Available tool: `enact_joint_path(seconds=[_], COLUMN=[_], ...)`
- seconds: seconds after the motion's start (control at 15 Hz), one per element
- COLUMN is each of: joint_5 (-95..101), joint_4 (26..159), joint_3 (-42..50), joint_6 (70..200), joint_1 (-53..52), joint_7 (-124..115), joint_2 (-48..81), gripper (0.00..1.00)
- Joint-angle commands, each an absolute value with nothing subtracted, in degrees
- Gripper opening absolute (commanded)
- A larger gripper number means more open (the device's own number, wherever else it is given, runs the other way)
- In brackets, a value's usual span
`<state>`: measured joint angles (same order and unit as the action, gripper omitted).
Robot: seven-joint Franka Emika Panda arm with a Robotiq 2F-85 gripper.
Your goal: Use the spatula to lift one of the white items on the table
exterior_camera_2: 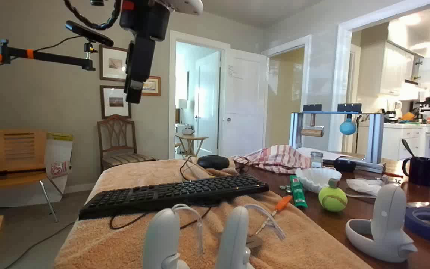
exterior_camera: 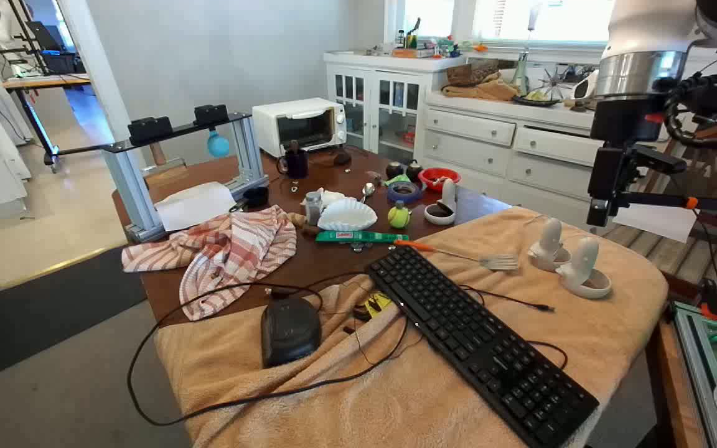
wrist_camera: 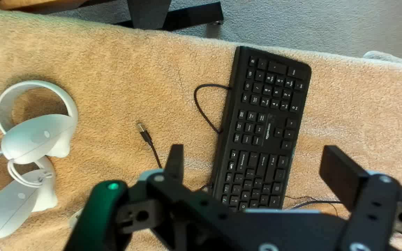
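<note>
In an exterior view, the spatula [exterior_camera: 498,262] lies on the tan-draped table [exterior_camera: 383,398], its orange handle pointing toward the green box. Two white items [exterior_camera: 548,246] [exterior_camera: 584,270] rest beside its metal blade, rounded pieces with ring-like bases. Another white item [exterior_camera: 449,198] sits on the bare dark wood. From the opposite side, a near white item [exterior_camera_2: 234,239] partly covers the blade, while the orange handle shows. My gripper [wrist_camera: 253,155] hangs high above the cloth, jaws wide apart, nothing between them; beneath it in the wrist view is the keyboard. White items [wrist_camera: 37,137] lie off to its left.
A black keyboard [exterior_camera: 483,342] crosses the cloth, with loose cables and a black mouse-like device [exterior_camera: 290,331] nearby. Farther back are a tennis ball [exterior_camera: 399,216], a white fluted bowl [exterior_camera: 347,215], blue tape [exterior_camera: 404,191], a striped cloth [exterior_camera: 234,255] and a metal frame [exterior_camera: 249,149].
</note>
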<state>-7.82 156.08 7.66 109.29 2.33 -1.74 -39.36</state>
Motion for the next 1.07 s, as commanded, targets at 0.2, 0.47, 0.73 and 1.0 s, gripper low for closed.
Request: enact_joint_path(seconds=[0.2,0.47,0.73,1.0], joint_5=[-8.42,-8.42,-6.12,-3.54], joint_4=[155.99,155.99,155.51,153.06], joint_3=[6.69,6.69,10.09,16.29], joint_6=[109.11,109.11,113.7,121.67], joint_1=[3.39,3.39,6.39,8.51], joint_7=[-1.16,-1.16,2.58,14.42], joint_2=[-39.18,-39.17,-34.28,-27.84], gripper=[1.0,1.0,1.0,1.0])
